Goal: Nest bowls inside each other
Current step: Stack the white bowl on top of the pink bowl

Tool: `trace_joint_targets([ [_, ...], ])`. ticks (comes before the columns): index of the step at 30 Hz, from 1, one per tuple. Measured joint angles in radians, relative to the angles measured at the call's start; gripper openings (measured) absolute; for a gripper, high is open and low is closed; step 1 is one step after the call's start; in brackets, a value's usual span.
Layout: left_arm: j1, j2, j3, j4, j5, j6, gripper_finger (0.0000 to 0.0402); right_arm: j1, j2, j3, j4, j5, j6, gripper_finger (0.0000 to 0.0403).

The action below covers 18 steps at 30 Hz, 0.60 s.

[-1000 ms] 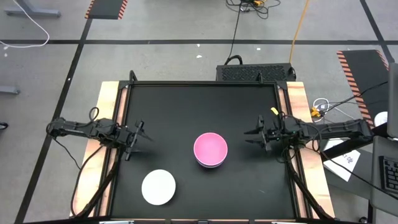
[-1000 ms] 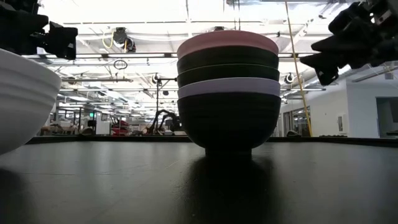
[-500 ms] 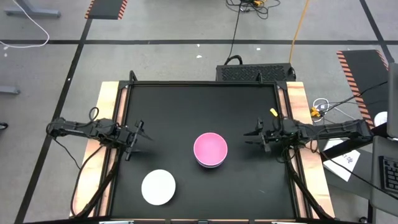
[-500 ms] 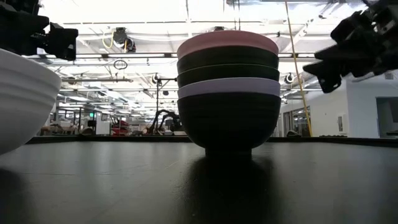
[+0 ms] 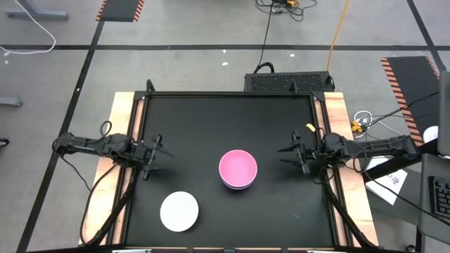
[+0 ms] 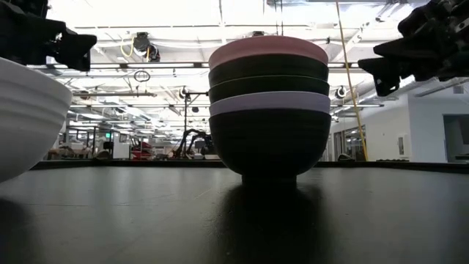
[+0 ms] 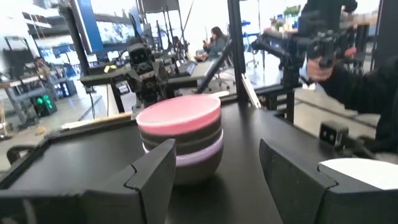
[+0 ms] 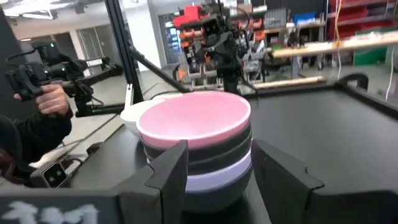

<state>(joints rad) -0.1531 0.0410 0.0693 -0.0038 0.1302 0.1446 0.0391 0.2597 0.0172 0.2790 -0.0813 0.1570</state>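
Observation:
A stack of nested bowls [image 5: 238, 169] stands mid-table on its black bottom bowl. The low view shows the stack [image 6: 269, 103] as black, lavender, two black rims and pink on top. A white bowl [image 5: 178, 211] sits alone on its base near the table's near-left corner. My left gripper [image 5: 156, 156] hovers open to the left of the stack. My right gripper [image 5: 290, 151] hovers open to its right. Both are above the table and touch nothing. In each wrist view the stack [image 7: 180, 140] [image 8: 196, 143] lies ahead between the open fingers.
The black table top [image 5: 211, 119] has raised wooden side rails [image 5: 121, 112]. A person holding a black control arm is beyond the near edge, also showing as a hand [image 8: 50, 99] in the right wrist view. Bare room lies on the far half of the table.
My right gripper has dipped a little beside the stack and come back up, staying open. The bowls have not moved.

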Motion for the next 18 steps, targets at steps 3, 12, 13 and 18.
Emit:
trace_joint_targets([
  [3, 0.000, 0.000, 0.000, 0.035, 0.000, -0.022, 0.0234, 0.000, -0.033, -0.001, 0.002, -0.001, -0.013, 0.0169],
  [12, 0.000, 0.000, 0.079, 0.005, 0.027, -0.049, 0.0234, 0.000, -0.093, -0.001, -0.060, -0.001, -0.023, 0.0169],
  [13, 0.000, 0.000, 0.097, -0.021, 0.030, -0.049, 0.0234, 0.000, -0.097, -0.002, -0.073, -0.001, -0.023, 0.0169],
  [18, -0.003, 0.062, 0.198, -0.152, 0.007, -0.061, 0.0234, 0.000, -0.104, -0.002, -0.096, 0.000, -0.019, 0.0169],
])
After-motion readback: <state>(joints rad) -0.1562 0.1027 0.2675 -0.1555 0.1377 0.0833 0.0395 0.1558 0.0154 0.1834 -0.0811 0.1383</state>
